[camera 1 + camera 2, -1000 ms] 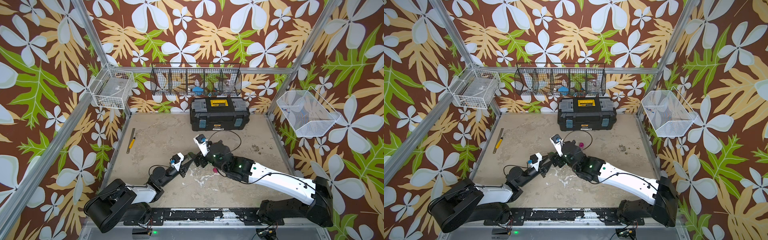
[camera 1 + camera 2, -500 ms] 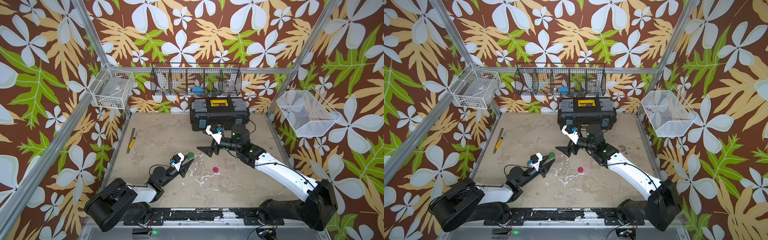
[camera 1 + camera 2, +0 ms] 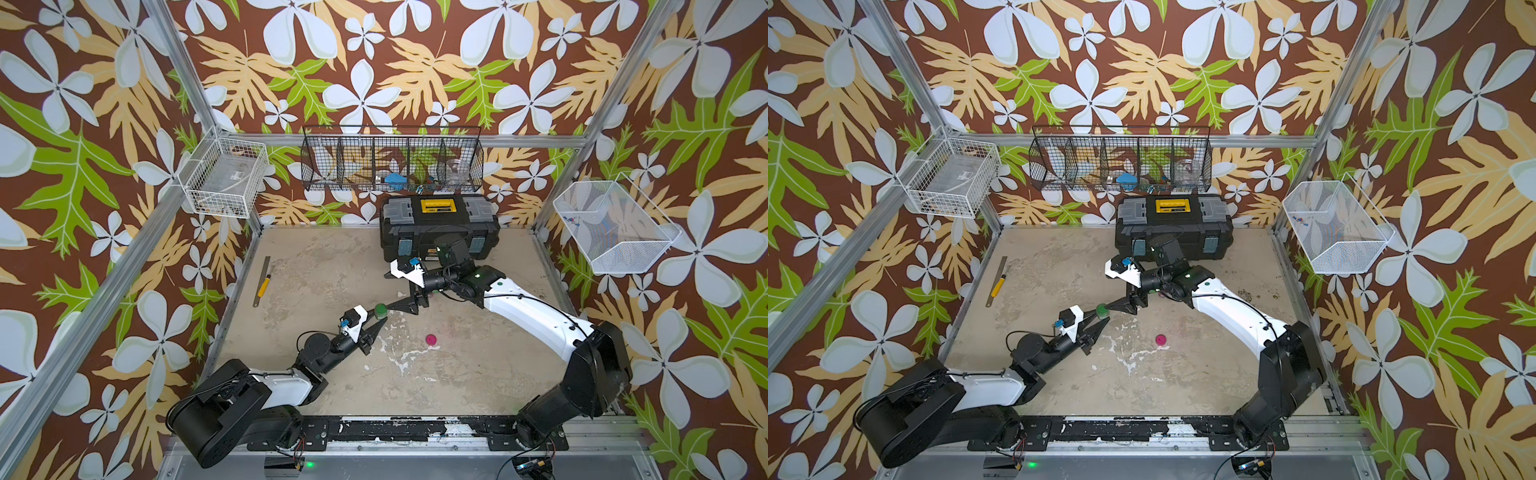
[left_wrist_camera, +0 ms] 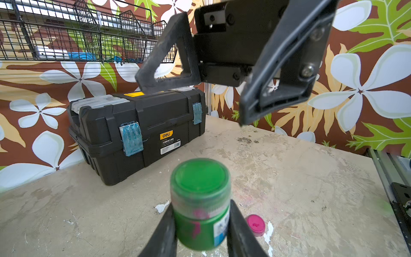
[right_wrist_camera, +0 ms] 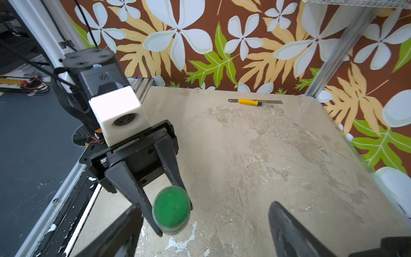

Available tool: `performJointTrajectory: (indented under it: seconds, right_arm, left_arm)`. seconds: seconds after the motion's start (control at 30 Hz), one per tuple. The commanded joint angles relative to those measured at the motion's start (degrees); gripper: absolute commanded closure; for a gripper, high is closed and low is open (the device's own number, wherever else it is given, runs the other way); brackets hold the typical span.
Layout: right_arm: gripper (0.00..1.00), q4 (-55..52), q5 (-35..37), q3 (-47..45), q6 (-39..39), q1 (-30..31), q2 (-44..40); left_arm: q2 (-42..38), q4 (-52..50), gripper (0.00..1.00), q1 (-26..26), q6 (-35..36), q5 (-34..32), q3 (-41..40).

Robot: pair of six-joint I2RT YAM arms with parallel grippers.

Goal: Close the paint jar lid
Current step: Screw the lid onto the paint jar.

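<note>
Presently, jar: small, likely light, slick plastic; left gripper clamps its body over bench.
Lid: green, seated on top; take its rim.
Right gripper: wide open, empty, just beside lid.

Right gripper apparently crowds above paint jar; toolbox blocks behind.

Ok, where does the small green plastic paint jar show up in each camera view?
In a top view: small green plastic paint jar, just below centre.
In a top view: below centre, slightly left.
Left wrist: close up, side on.
Right wrist: seen from above.
Shared landmark: the left gripper, shut on it in all four.
</note>
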Motion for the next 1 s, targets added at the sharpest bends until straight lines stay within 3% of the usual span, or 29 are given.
performJointTrajectory:
  seconds: [0.0, 0.13, 0.27, 0.57, 0.97]
  right_arm:
    - [0.14, -6.6, -5.0, 1.1, -6.4, 0.0, 1.6]
    - [0.16, -8.3, -6.3, 1.0, -9.2, 0.1, 2.6]
    - [0.25, -8.7, -6.4, 2.0, -9.1, 0.1, 4.0]
    - [0.29, -10.8, -4.2, 4.9, -9.5, 1.9, 7.0]
    - [0.49, -12.4, -2.4, 6.3, -10.1, 2.8, 7.6]
  left_arm:
    - [-0.1, 0.9, 0.88, 0.1, 0.5, 0.4, 0.0]
    - [-0.1, 0.7, 0.88, 0.0, 0.6, 0.3, 0.1]
    - [0.2, 0.7, 0.88, 0.0, 0.6, 0.4, 0.2]
    - [0.0, 0.7, 0.88, 0.0, 0.6, 0.4, 0.1]
    - [0.3, 0.7, 0.88, 0.0, 0.7, 0.2, 0.2]
